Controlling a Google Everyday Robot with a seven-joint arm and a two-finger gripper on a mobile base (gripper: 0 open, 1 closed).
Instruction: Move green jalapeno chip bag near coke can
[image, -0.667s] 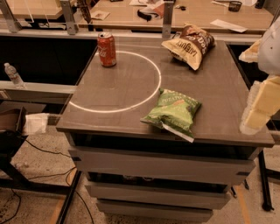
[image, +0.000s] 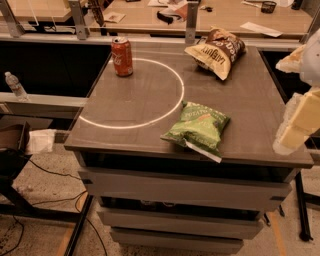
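The green jalapeno chip bag (image: 197, 128) lies flat near the front edge of the grey table (image: 135, 105), right of centre. The red coke can (image: 122, 56) stands upright at the back left, on a white circle line painted on the table. My gripper (image: 295, 127) is a pale blurred shape at the right edge of the view, over the table's right side, right of the green bag and apart from it. It holds nothing that I can see.
A brown and cream chip bag (image: 216, 51) lies at the back right of the table. A clear water bottle (image: 15, 86) stands on a ledge to the left. Wooden desks with clutter run behind the table. Cables lie on the floor at the left.
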